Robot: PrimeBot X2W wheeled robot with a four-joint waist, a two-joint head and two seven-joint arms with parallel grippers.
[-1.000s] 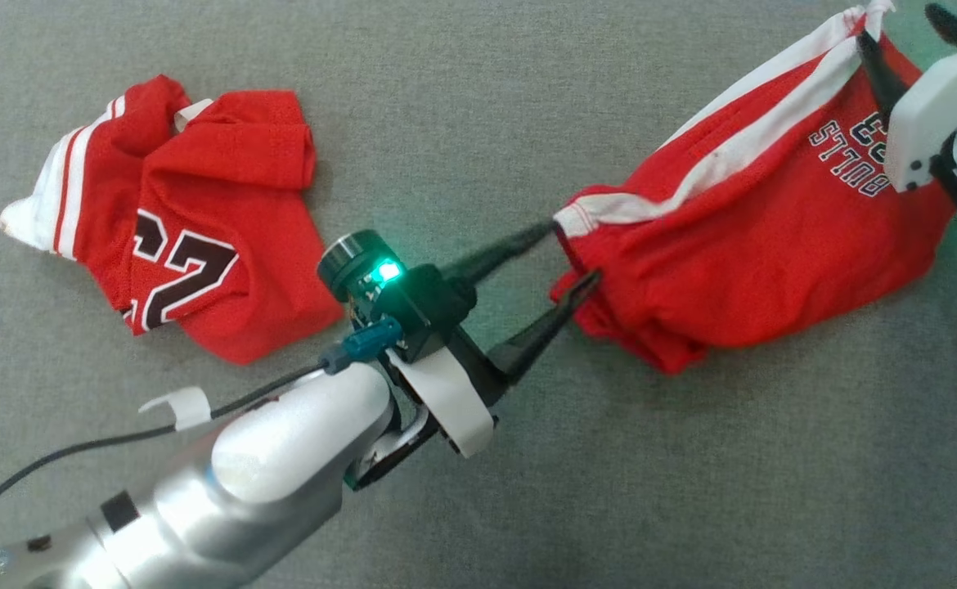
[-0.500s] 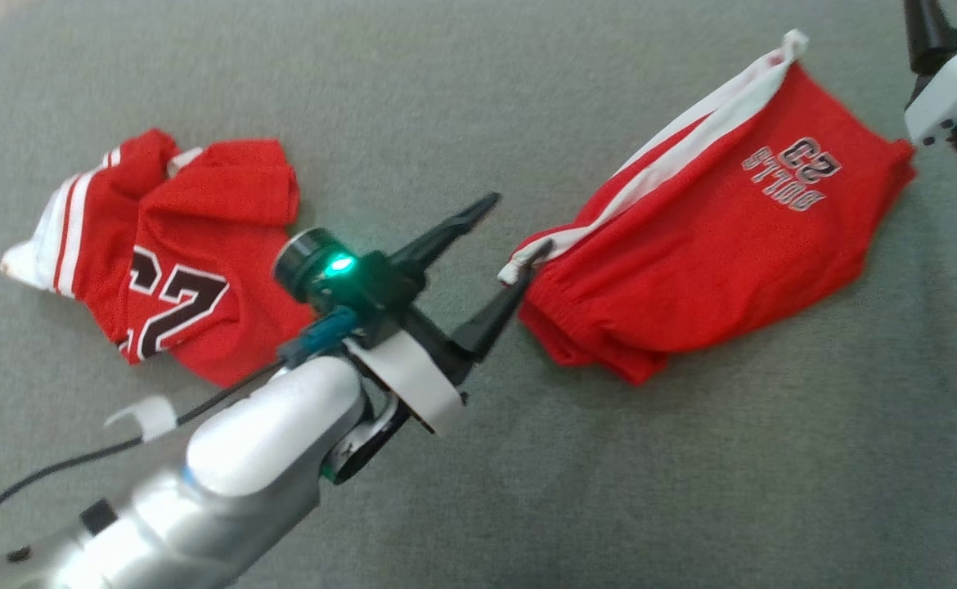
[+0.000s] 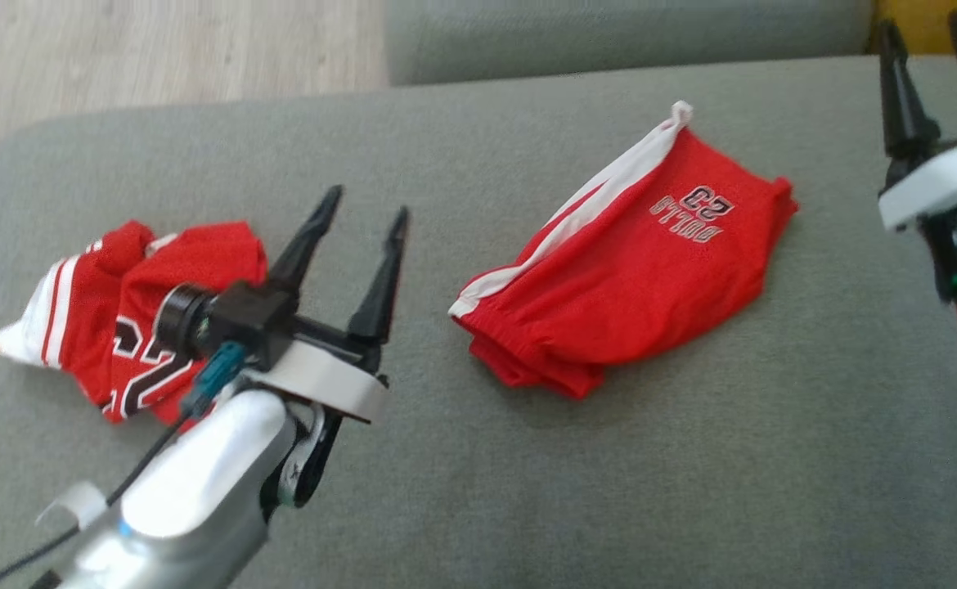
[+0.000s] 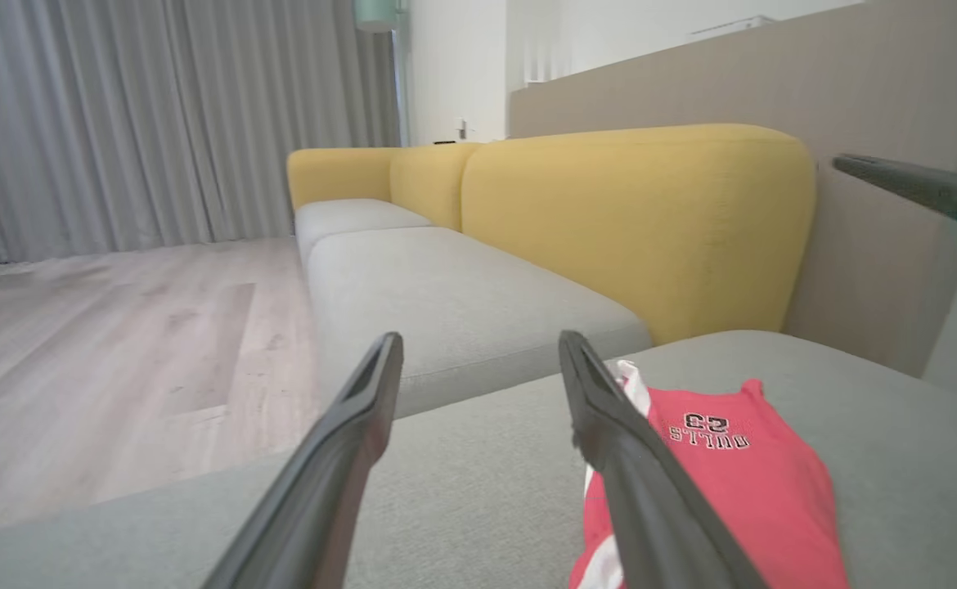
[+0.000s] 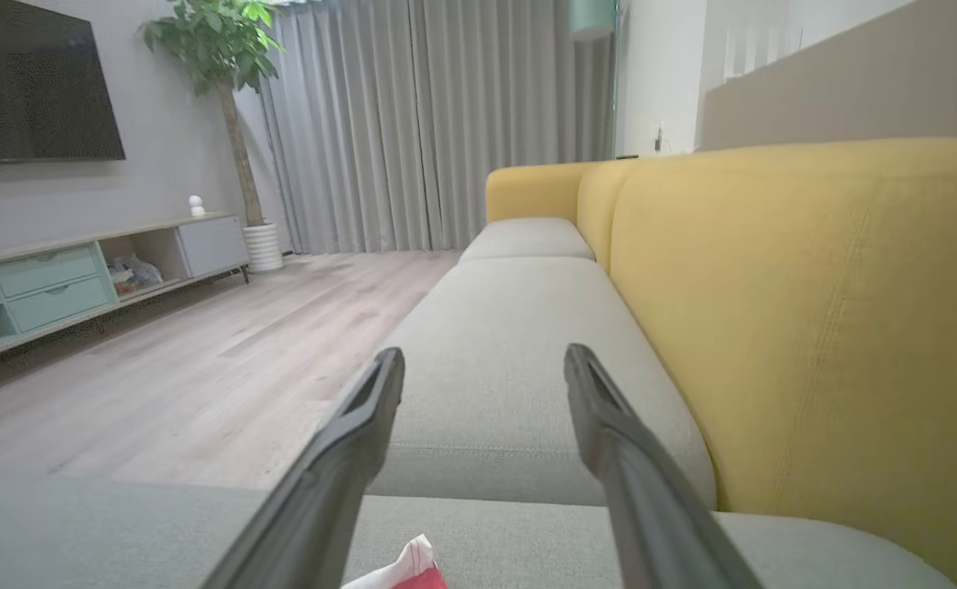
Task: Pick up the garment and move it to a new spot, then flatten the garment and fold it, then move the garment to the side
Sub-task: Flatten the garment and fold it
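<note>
Both grippers have let go of the red shorts (image 3: 634,278) and drawn back, and the head camera has tipped up, so the whole picture has shifted. The grey sofa seat (image 3: 527,491) spreads under everything, with a yellow backrest (image 4: 634,221) beyond it and wooden floor (image 3: 159,49) past its far left corner. The shorts lie folded near the middle of the seat. Their white stripe runs along the far edge, and the print faces up, reading upside down from the head. A crumpled red jersey (image 3: 119,319) lies at the left, well apart from the shorts. The left gripper (image 3: 366,203) hangs between the two garments, touching neither, its fingers spread and empty. The right gripper (image 3: 922,24) stands at the far right, clear of the shorts, fingers likewise apart with nothing between them.
</note>
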